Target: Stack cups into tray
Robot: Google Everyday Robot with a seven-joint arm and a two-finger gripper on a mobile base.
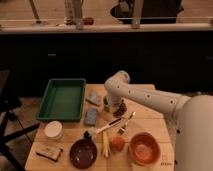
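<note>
The large green tray (62, 98) lies empty at the table's back left. My gripper (107, 104) points down at the table just right of the tray, between the far sponge and a dark object. The white arm reaches in from the right and bends at an elbow (118, 81) above the gripper. A small pale-green shape sits at the gripper's tip. I cannot tell whether it is the green cup or whether the gripper holds it. No other small green cup shows.
Two blue-grey sponges (94, 98) (91, 116) lie right of the tray. A white cup (53, 130), a maroon bowl (83, 153), an orange bowl (145, 148), an orange fruit (117, 143), a brush (102, 130) and a dark object (121, 108) crowd the front.
</note>
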